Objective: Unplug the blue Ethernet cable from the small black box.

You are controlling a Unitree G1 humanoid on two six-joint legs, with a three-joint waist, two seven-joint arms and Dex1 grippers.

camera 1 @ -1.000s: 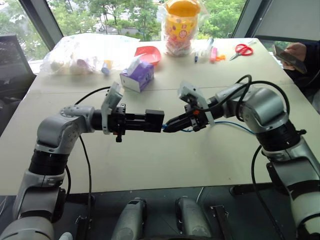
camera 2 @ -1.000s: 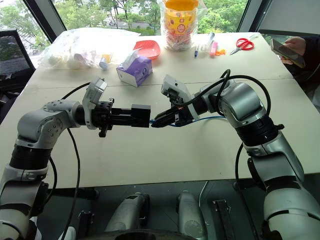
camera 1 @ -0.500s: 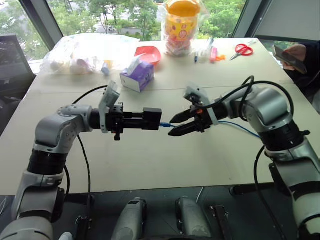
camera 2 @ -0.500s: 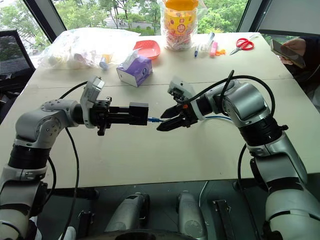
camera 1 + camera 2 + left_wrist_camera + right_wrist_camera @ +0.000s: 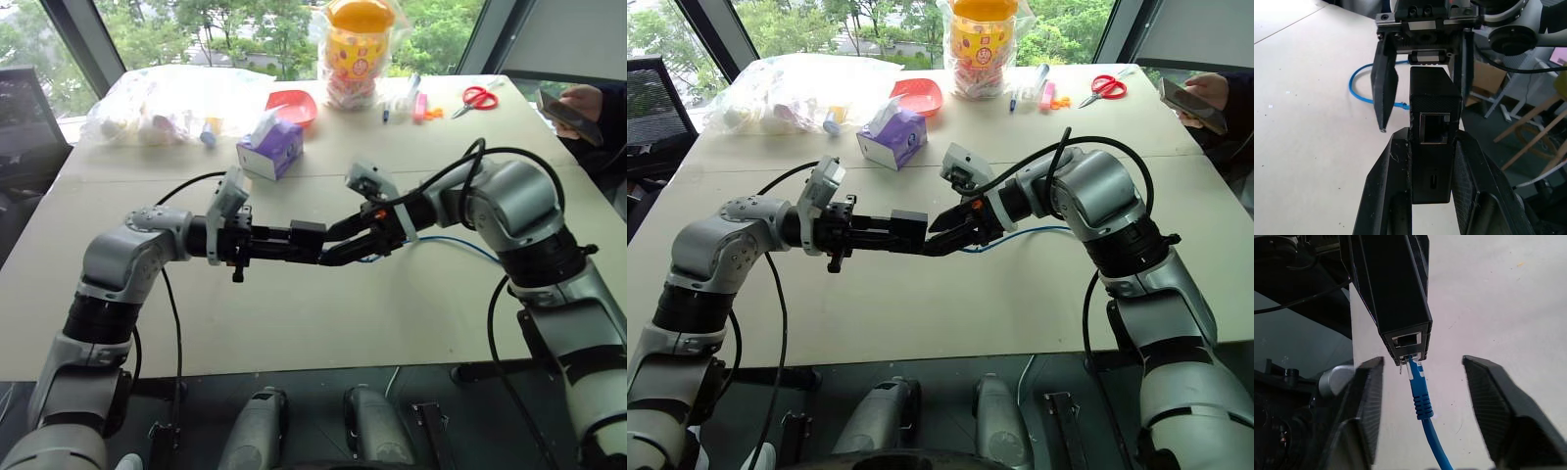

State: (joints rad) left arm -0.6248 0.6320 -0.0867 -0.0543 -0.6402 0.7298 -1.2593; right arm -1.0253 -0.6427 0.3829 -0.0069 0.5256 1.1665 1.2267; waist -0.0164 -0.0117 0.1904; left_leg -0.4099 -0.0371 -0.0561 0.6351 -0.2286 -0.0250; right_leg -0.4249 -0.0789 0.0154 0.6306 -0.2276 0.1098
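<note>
My left gripper (image 5: 294, 241) is shut on the small black box (image 5: 310, 238), holding it level above the table. In the left wrist view the box (image 5: 1432, 142) sits between its fingers, with an empty port facing the camera. The blue Ethernet cable (image 5: 1422, 404) ends in a clear plug seated in the lower port at the box's end (image 5: 1403, 340). My right gripper (image 5: 1422, 363) is open, one finger (image 5: 1369, 401) on each side of the plug without touching it. Behind it the cable (image 5: 446, 242) trails back over the table.
A purple tissue box (image 5: 269, 149), a red bowl (image 5: 290, 103), a bagged yellow jar (image 5: 358, 49), pens (image 5: 416, 103), red scissors (image 5: 478, 96) and a plastic bag of items (image 5: 162, 103) lie at the table's far side. A person's hand with a phone (image 5: 573, 106) is at the far right.
My right gripper went from shut at the box's end to open. Half a second ago a gap showed between it and the box; now its fingers straddle the plug again. The left gripper keeps its hold.
</note>
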